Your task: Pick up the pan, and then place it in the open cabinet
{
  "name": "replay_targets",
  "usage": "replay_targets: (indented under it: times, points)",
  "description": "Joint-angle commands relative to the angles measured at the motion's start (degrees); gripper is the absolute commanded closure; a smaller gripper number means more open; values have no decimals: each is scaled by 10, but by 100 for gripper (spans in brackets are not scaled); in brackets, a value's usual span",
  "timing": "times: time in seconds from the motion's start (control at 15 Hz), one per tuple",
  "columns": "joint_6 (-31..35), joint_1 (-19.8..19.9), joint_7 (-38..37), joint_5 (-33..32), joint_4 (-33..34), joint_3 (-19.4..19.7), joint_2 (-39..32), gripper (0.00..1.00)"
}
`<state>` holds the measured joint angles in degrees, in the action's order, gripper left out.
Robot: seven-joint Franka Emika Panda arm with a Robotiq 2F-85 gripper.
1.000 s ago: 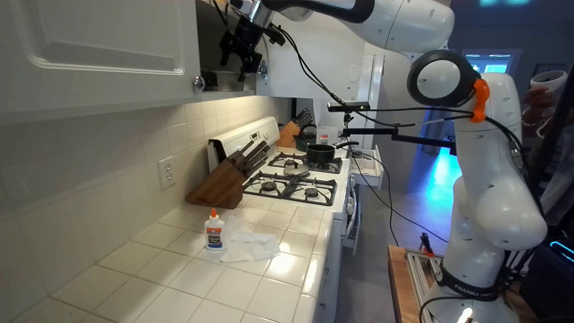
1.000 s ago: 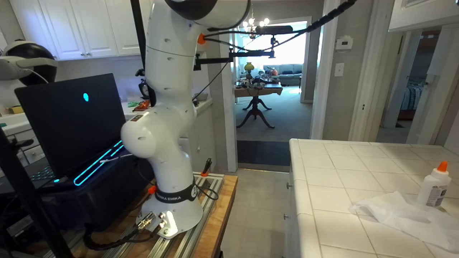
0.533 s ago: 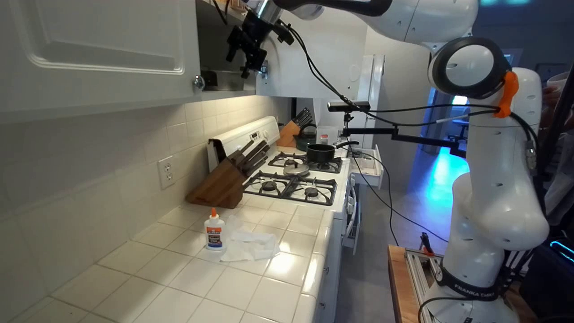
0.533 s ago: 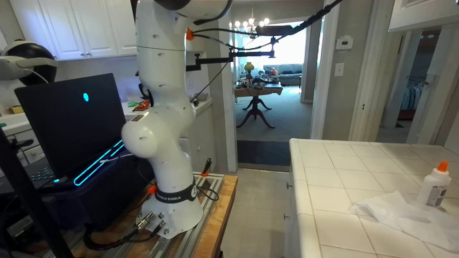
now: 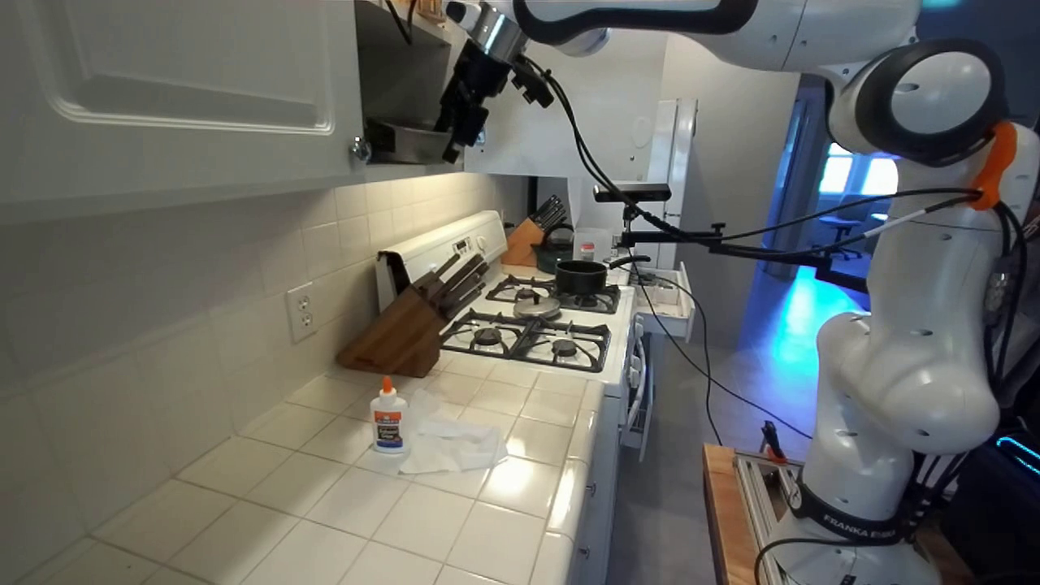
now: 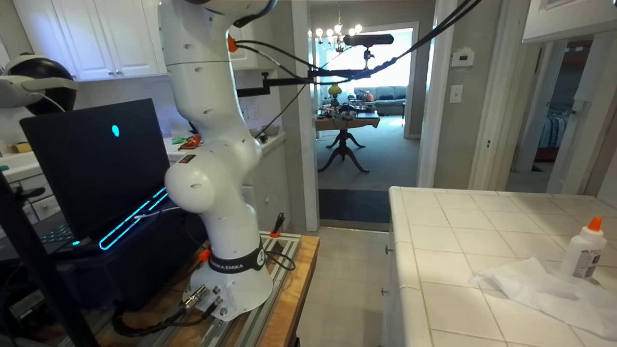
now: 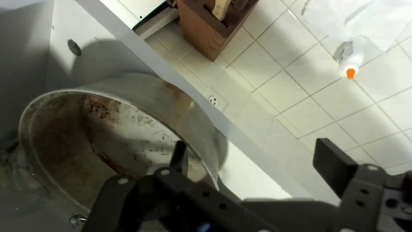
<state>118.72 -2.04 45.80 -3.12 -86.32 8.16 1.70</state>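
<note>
The pan (image 5: 414, 145), dull grey-brown metal, sits on the bottom shelf of the open cabinet (image 5: 402, 73) near its front edge. It fills the left of the wrist view (image 7: 135, 88), with stained inner walls. Its handle cannot be made out. My gripper (image 5: 452, 142) is at the pan's near rim. In the wrist view my gripper (image 7: 257, 161) is open: one finger is inside the pan, the other is outside beyond the shelf's front edge. The pan wall lies between them, close to the inner finger, with a wide gap to the outer one. Whether the inner finger touches the wall cannot be told.
A white cabinet door (image 5: 187, 89) stands left of the opening. Below are a wooden knife block (image 5: 398, 333), the stove (image 5: 524, 341) with a black pot (image 5: 581, 276) and a lid (image 5: 536, 306), and a glue bottle (image 5: 388, 418) beside crumpled paper (image 5: 455, 445) on the tiled counter.
My gripper has moved right and down to the pan's rim and turned. The arm's elbow has swung back, away from the cabinet. The pan's rim now slopes slightly where it looked level.
</note>
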Motion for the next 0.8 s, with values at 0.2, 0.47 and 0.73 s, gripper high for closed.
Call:
replay_targets:
  times: [0.2, 0.47, 0.73]
  points:
    - [148, 20, -178, -48, -136, -30, 85, 0]
    - [172, 41, -261, -99, -103, -31, 57, 0]
    - [224, 54, -325, -142, -108, -33, 56, 0]
